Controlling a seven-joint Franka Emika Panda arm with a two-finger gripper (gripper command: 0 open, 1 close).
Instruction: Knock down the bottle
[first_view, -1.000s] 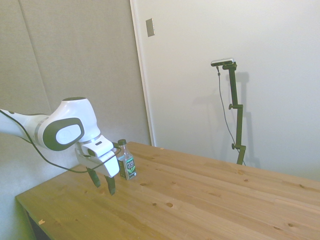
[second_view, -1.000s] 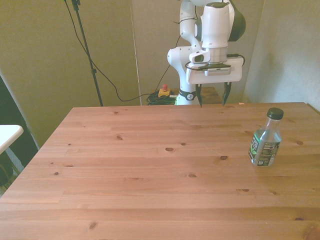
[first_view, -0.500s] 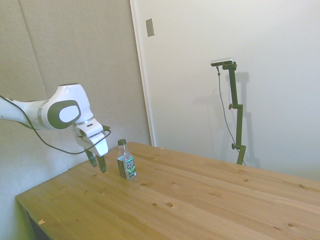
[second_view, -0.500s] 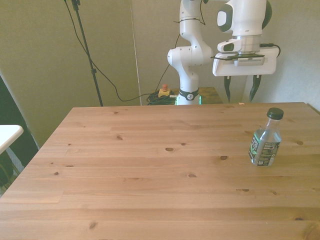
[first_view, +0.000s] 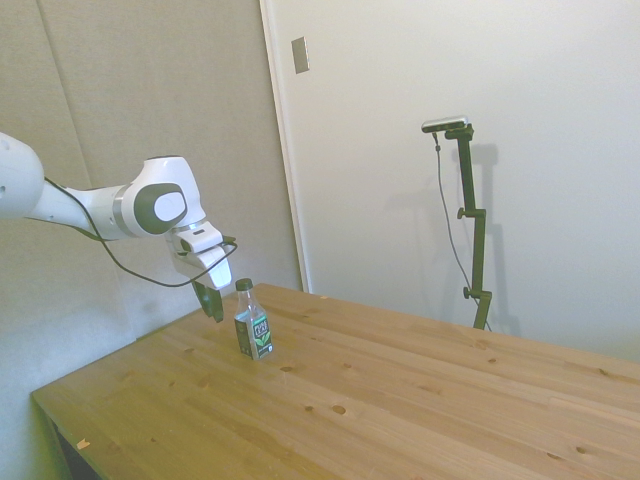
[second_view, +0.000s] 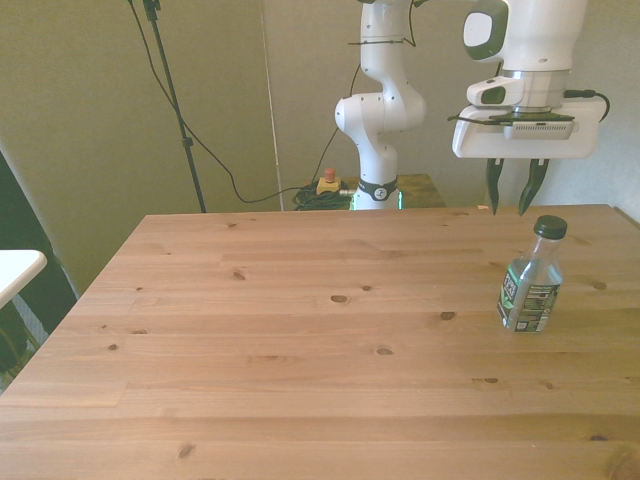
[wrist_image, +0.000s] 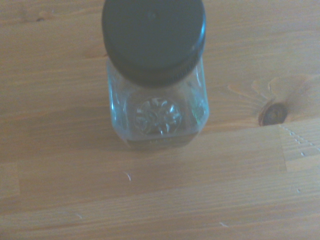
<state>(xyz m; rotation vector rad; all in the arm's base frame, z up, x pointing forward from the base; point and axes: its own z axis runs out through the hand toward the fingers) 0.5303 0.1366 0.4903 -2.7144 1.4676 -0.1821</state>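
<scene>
Gripper (second_view: 511, 205) slightly open, empty, has swung over behind the bottle (second_view: 531, 275); bottle upright, lined up for the push.

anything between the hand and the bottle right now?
Nothing visible. The hand hangs in the air just behind the bottle, fingers open, tips near cap height and clear of it. The bottle stands upright on the table, and no other object shows on the wood around it.

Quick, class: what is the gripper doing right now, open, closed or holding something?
Gripper: open, holding nothing, fingers apart in the air just behind the upright bottle, not touching it.
</scene>
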